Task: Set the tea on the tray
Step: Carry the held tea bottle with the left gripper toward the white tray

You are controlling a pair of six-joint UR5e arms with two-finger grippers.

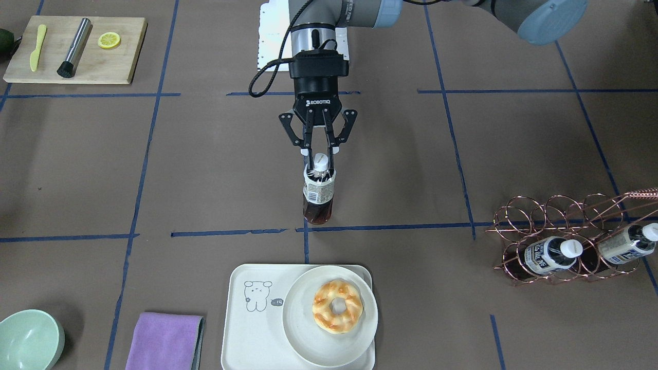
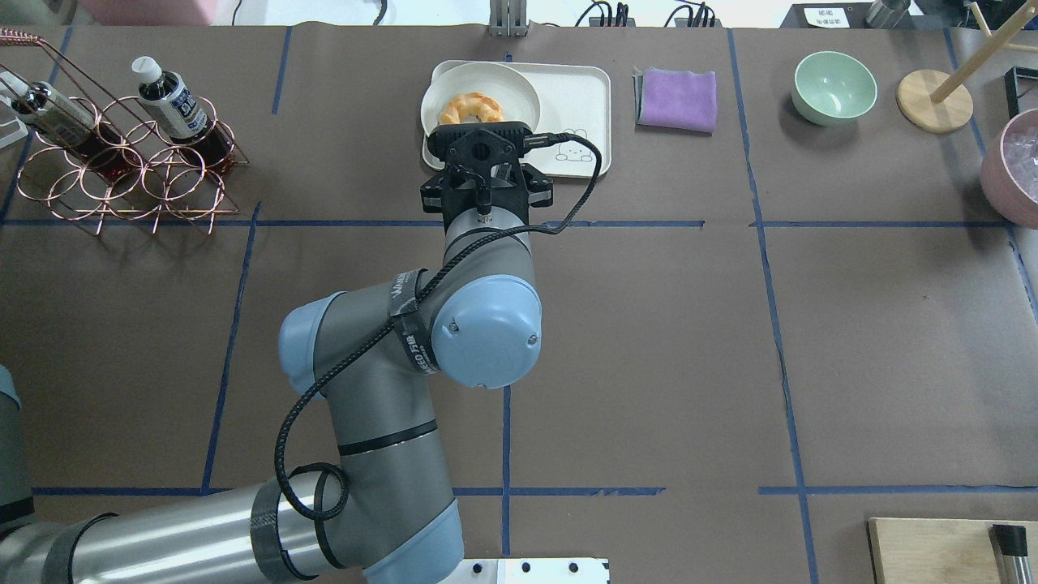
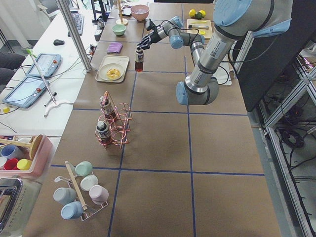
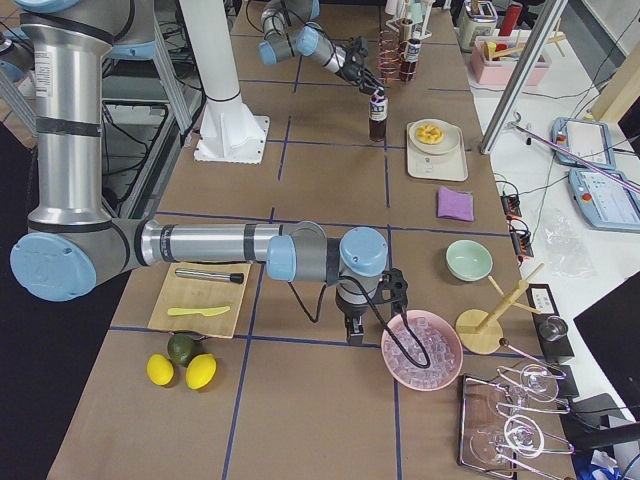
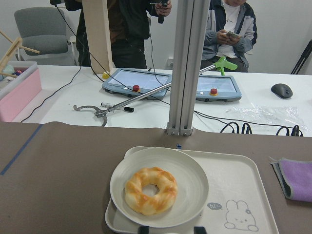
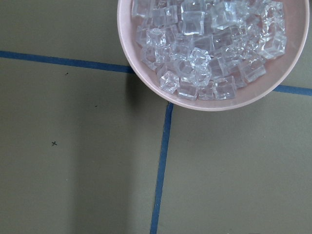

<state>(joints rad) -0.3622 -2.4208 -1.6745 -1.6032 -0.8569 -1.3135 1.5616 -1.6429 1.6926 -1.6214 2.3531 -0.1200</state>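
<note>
My left gripper [image 1: 320,170] is shut on the neck of a tea bottle [image 1: 318,198], a clear bottle of dark tea with a white cap. It holds the bottle upright over the table, a short way from the cream tray [image 1: 247,334]. I cannot tell whether the bottle touches the table. The bottle also shows in the exterior left view [image 3: 139,58]. The tray [image 5: 243,195] holds a round plate [image 5: 187,187] with a doughnut [image 5: 150,190]; its bear-drawing half is bare. My right gripper [image 4: 352,328] hangs beside a pink bowl; it is open.
Two more tea bottles [image 1: 552,254] [image 1: 624,244] lie in a copper wire rack [image 1: 519,216]. A purple cloth [image 1: 164,341] and a green bowl [image 1: 28,341] sit beside the tray. A wooden cutting board [image 1: 103,64] lies far off. The pink bowl [image 6: 146,73] holds ice cubes.
</note>
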